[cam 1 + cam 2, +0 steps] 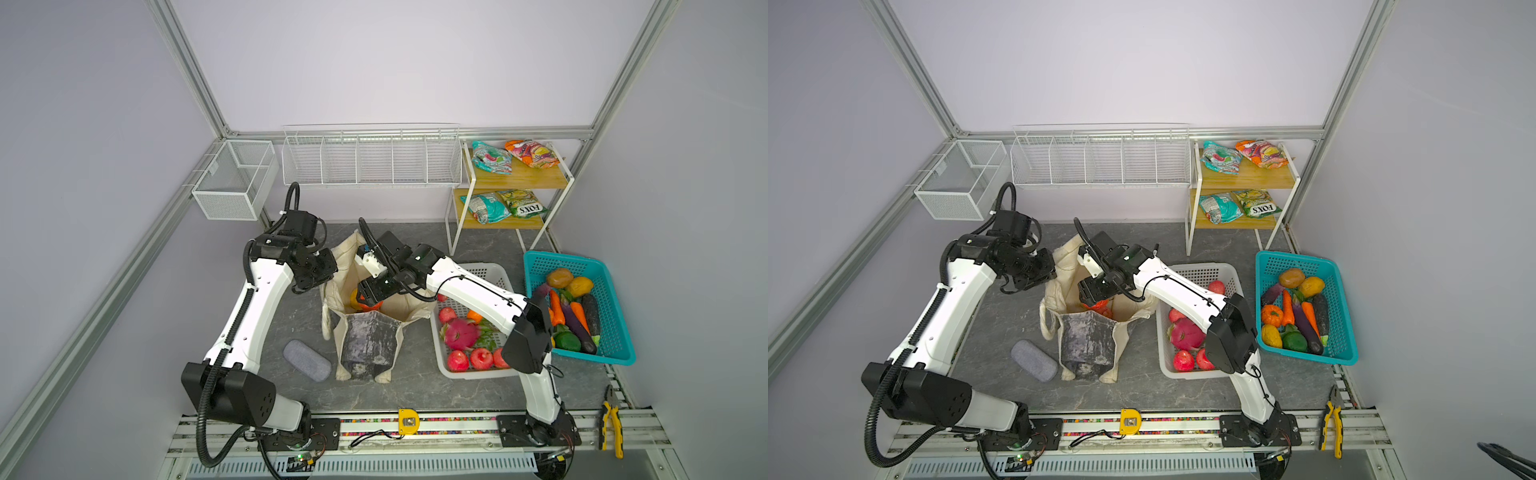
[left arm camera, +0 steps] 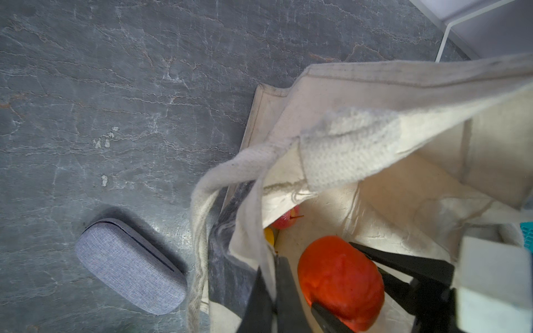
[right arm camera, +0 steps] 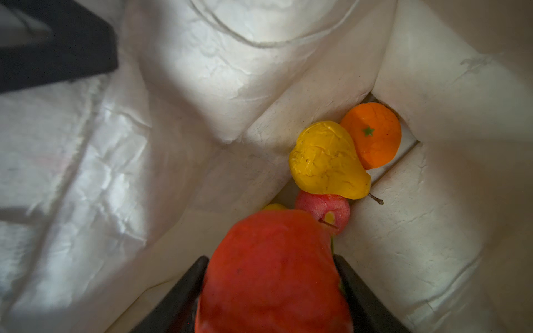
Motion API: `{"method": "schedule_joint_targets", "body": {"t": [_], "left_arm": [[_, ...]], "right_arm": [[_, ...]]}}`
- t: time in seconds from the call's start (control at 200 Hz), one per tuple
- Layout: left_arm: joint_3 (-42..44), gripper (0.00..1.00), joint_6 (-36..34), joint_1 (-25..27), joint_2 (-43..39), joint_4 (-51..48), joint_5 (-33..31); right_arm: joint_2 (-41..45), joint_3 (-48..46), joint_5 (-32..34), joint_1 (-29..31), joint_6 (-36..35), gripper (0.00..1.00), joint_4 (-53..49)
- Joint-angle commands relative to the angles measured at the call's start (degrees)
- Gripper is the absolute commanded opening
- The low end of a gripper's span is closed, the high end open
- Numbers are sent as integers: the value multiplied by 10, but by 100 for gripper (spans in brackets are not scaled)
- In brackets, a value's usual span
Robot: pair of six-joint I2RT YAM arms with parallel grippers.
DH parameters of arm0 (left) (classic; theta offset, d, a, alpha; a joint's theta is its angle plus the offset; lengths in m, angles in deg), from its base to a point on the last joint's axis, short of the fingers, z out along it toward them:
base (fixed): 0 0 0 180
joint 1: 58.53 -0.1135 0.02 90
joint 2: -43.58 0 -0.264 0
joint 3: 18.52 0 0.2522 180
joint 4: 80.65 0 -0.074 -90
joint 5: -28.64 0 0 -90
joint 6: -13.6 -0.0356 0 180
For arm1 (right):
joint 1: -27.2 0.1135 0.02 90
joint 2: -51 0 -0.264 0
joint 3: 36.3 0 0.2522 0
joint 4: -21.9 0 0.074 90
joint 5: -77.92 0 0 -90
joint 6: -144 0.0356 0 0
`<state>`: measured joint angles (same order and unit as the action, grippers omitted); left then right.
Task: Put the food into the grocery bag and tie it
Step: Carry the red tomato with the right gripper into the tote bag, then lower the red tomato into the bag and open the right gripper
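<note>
Early going, by the look of it, and nowhere near tying. Grocery bag (image 1: 368,340) upright and open at mid-tabletop (image 1: 415,390), left rim pinched in the closed left claw (image 2: 271,297). Left to pack: vegetables (image 1: 577,320) heaped in the teal basket (image 1: 602,359) at right, red fruit (image 1: 480,357) in the white basket (image 1: 469,373) beside the bag, four snack packets (image 1: 492,156) on the far-right shelf (image 1: 536,174). Clamped in the right claw (image 3: 271,259), inside the bag's mouth: a red-orange fruit (image 3: 274,288), not yet released. Already at the bottom: yellow pear (image 3: 326,161), orange (image 3: 375,135), small red apple (image 3: 326,210). Handles (image 2: 199,230) untied.
</note>
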<state>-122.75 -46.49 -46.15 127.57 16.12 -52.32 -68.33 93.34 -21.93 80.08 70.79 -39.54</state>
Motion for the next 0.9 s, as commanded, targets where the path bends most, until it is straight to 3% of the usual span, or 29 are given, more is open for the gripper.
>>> {"method": "schedule_joint_targets", "body": {"t": [0.0,0.355,0.895], "left_arm": [[-8,0,8,-2,-6,6,-1],[-9,0,20,-2,-2,7,0],[-18,0,23,-2,1,5,3]], "right_arm": [[-16,-9,6,0,-26,66,20],[-47,-35,8,-1,-56,68,31],[-73,-45,42,-19,-34,70,74]]}}
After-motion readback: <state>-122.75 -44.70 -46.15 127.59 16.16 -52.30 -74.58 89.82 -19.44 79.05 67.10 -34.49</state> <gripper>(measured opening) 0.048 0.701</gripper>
